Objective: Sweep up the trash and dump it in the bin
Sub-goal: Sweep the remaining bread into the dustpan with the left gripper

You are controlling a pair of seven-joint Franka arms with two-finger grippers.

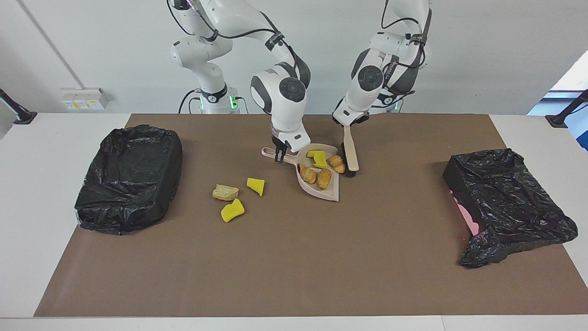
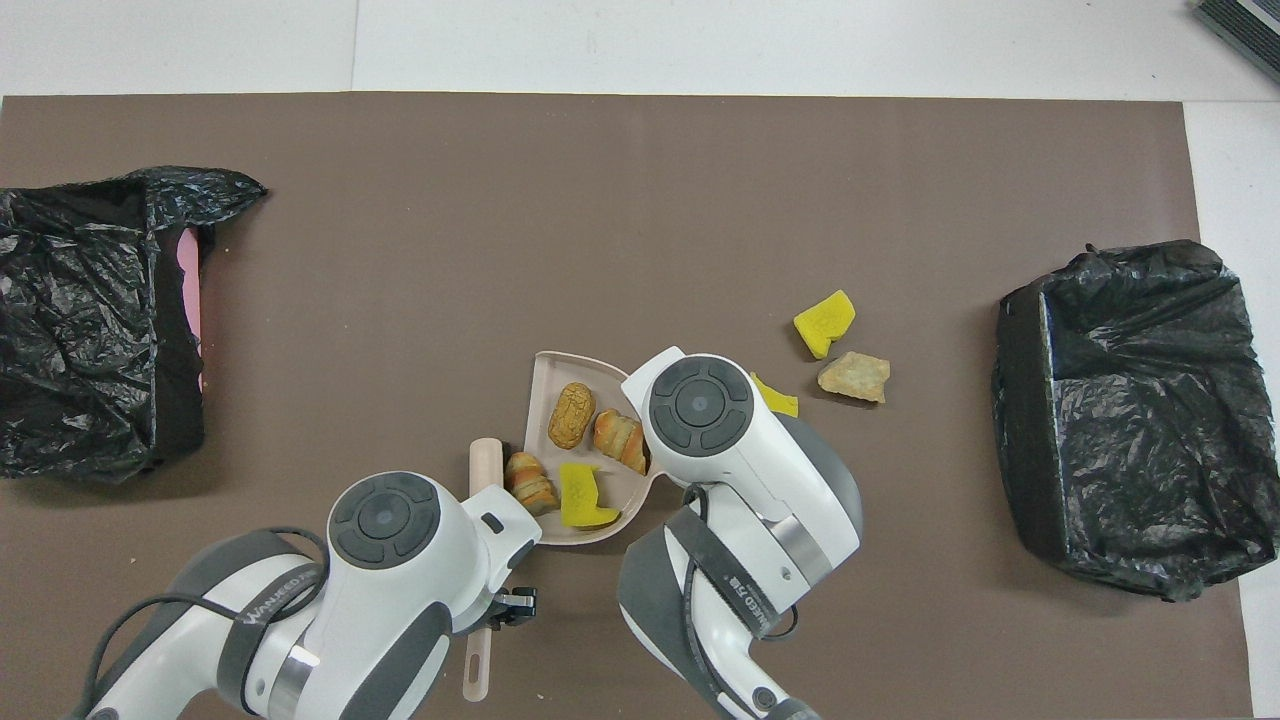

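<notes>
We see the left gripper (image 1: 350, 123) clamped on a brush (image 1: 351, 154) whose long axis runs away from the robots, bristles pressing a bread lump (image 1: 336, 162) at the mouth of the dustpan (image 1: 331, 192). The right gripper (image 1: 278, 153) pinches the pan's handle; its mouth faces the left arm's end. Three trash chunks (image 1: 225, 192) lie beside the pan, toward the right arm's bin (image 1: 131, 177).
</notes>
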